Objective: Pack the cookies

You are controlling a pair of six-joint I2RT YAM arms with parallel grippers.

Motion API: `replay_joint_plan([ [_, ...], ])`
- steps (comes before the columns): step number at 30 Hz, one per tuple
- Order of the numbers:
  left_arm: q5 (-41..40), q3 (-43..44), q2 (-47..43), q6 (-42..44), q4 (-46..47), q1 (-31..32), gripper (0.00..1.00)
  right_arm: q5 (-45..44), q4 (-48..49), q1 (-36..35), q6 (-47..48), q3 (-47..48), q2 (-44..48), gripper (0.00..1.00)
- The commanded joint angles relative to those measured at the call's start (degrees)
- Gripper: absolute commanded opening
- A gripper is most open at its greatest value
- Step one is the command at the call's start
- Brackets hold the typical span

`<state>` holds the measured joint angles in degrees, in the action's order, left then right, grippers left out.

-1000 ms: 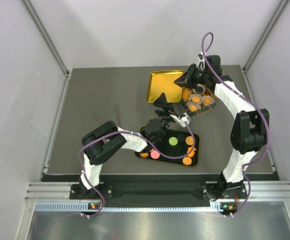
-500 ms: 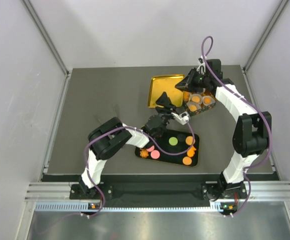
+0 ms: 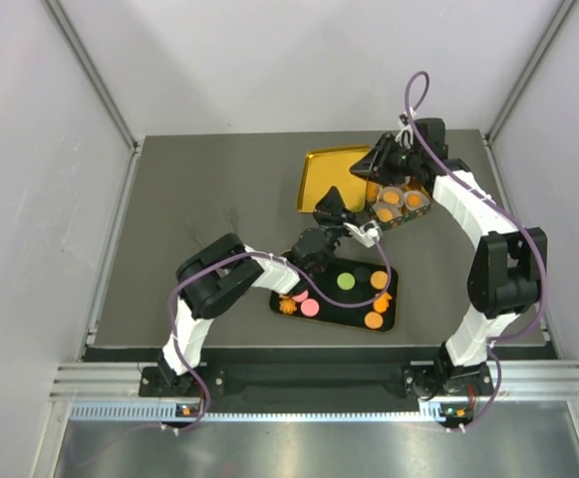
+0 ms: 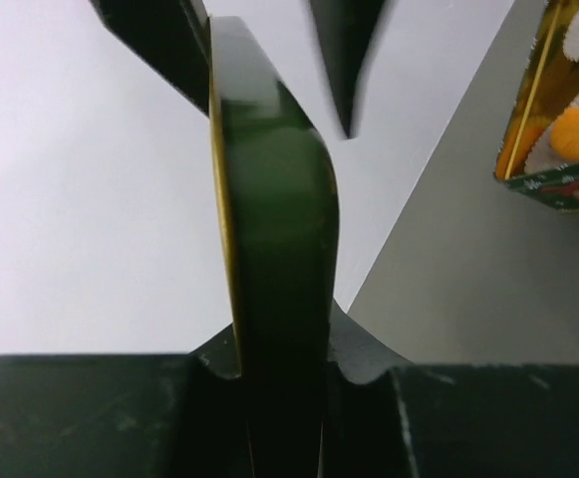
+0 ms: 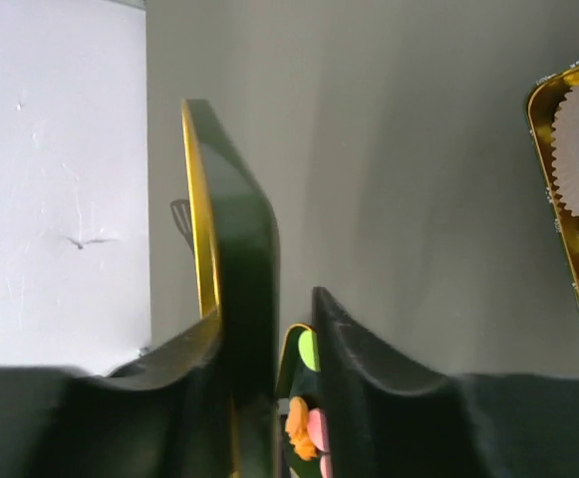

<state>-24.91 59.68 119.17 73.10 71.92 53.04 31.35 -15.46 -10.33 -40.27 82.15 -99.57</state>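
The gold tray [image 3: 327, 177], dark green outside, is held tilted above the table. My left gripper [image 3: 337, 205] is shut on its near edge; in the left wrist view the tray's rim [image 4: 274, 229] fills the space between the left gripper's [image 4: 281, 370] fingers. My right gripper [image 3: 378, 164] straddles the tray's far right corner. It stands open: the rim [image 5: 234, 249] lies against one finger, with a gap to the other at the right gripper [image 5: 269, 334]. Orange cookies [image 3: 392, 198] sit in paper cups in the box [image 3: 395, 226]. More cookies [image 3: 346, 282], green, pink and orange, lie on a black tray [image 3: 391, 311].
The box [image 4: 558, 189] with white paper cups stands right of the gold tray, under the right arm. The black tray lies just in front of the left gripper. White walls enclose the dark table [image 3: 209, 189] on three sides.
My left gripper has moved up to the gold tray's near edge and shut on it. The right gripper has loosened its hold on the far corner.
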Motion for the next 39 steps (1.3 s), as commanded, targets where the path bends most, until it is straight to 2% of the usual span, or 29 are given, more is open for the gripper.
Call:
replay_joint_plan([
  [1, -0.32, 2.28, -6.76, -6.64, 6.75, -0.30, 0.00, -0.58, 0.17, -0.04, 1.69, 0.38, 2.98, 0.48],
  [3, 0.12, 2.11, -8.43, -9.46, 2.99, -0.30, 0.00, -1.90, 0.26, 0.04, 2.56, 0.73, 3.76, 0.60],
  [4, 0.12, 2.02, -8.87, -10.34, 1.74, -0.30, 0.00, -3.30, 0.26, 0.13, 2.91, 0.91, 4.03, 0.70],
  [9, -0.05, 2.63, -12.65, -19.56, -7.65, -0.39, 0.00, -7.27, -0.62, 2.76, 4.85, 3.36, 7.19, 0.89],
  [10, 0.03, 2.81, -13.00, -22.36, -11.15, -0.39, 0.00, -8.58, -0.88, 3.29, 5.11, 3.80, 7.72, 0.95],
  [15, 1.35, 5.00, -14.59, -29.15, -20.40, -0.83, 0.00, -12.63, -1.32, 6.80, 5.91, 5.21, 11.76, 1.00],
  [19, 0.74, 7.90, -14.85, -35.03, -26.82, -1.53, 0.00, -16.49, -2.64, 9.36, 6.87, 5.13, 12.38, 1.00],
  [21, 1.26, 11.32, -15.72, -42.75, -34.71, -2.93, 0.00, -18.77, -3.69, 9.89, 8.01, 4.69, 11.77, 1.00],
  [22, 4.05, 12.99, -16.16, -46.26, -38.22, -3.63, 0.00, -20.87, -4.04, 12.06, 8.36, 4.43, 11.42, 1.00],
  [23, 5.73, 16.22, -17.21, -54.39, -44.70, -4.51, 0.00, -21.68, -4.74, 12.69, 8.89, 4.16, 10.89, 1.00],
  [24, 8.36, 17.82, -17.66, -58.64, -47.55, -6.87, 0.00, -22.29, -5.01, 13.92, 9.16, 3.55, 9.93, 1.00],
  [25, 14.73, 19.49, -18.18, -63.73, -50.27, -8.46, 0.00, -23.35, -5.10, 14.45, 9.42, 3.11, 9.31, 1.00],
  [26, 19.50, 23.16, -18.71, -73.96, -53.17, -10.22, 0.00, -23.70, -5.19, 14.89, 10.12, 2.67, 8.78, 1.00],
  [27, 23.72, 25.03, -18.45, -79.64, -56.77, -13.97, 0.00, -24.32, -5.19, 15.68, 10.56, 1.88, 7.91, 0.98],
  [28, 28.20, 26.53, -18.19, -84.22, -57.85, -15.75, 0.00, -25.98, -5.19, 16.04, 10.83, 1.44, 7.38, 0.93],
  [29, 35.03, 28.72, -17.41, -91.22, -58.29, -18.21, 0.00, -26.69, -5.19, 16.65, 11.18, 0.83, 6.33, 0.90],
  [31, 39.30, 29.61, -16.70, -99.50, -57.16, -19.98, 0.00, -28.44, -5.19, 17.09, 12.05, 0.73, 4.83, 0.81],
  [33, 46.06, 29.09, -15.65, -105.94, -54.01, -22.61, 0.00, -29.50, -5.37, 17.88, 12.15, 0.82, 2.47, 0.77],
  [34, 47.83, 28.83, -14.60, -113.19, -50.51, -23.32, 0.00, -29.68, -5.37, 18.32, 12.15, 0.91, 1.67, 0.72],
  [36, 53.72, 27.69, -12.75, -120.79, -44.44, -25.16, 0.00, -29.60, -5.28, 19.72, 11.62, 1.17, -0.79, 0.61],
  [37, 55.04, 27.33, -10.39, -127.52, -38.32, -25.52, 0.00, -29.42, -5.37, 20.17, 11.36, 1.52, -1.76, 0.58],
  [39, 58.03, 27.42, -8.01, -133.80, -33.01, -25.79, 0.00, -28.90, -6.41, 20.87, 11.27, 2.92, -4.49, 0.51],
])
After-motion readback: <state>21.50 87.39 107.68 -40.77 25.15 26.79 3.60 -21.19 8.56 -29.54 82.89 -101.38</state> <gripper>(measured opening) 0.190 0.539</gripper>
